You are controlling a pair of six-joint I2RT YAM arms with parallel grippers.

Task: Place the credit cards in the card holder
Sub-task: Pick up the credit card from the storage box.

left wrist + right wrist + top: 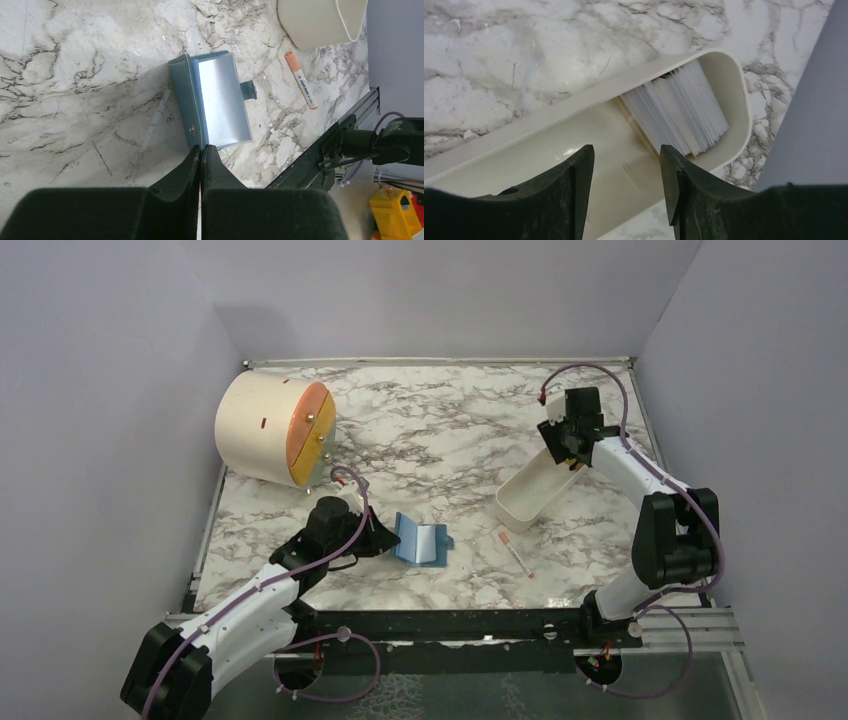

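Observation:
The teal-blue card holder [421, 543] lies open on the marble table, its pale blue inside up. In the left wrist view the holder [220, 100] shows its snap stud and a small tab. My left gripper [201, 148] is shut, its tips pinching the holder's near edge; it shows in the top view [386, 536] just left of the holder. The credit cards [679, 112], a stack of white and grey cards on edge, stand at the end of the white tray [524, 145]. My right gripper [626, 155] is open and empty, just above the tray's inside, close to the cards.
The white oblong tray [530, 495] lies tilted at the right, under the right gripper [565, 450]. A white-and-orange pen-like stick [515, 552] lies near the front, right of the holder. A cream drum with an orange face [272, 430] stands at the back left. Walls enclose the table.

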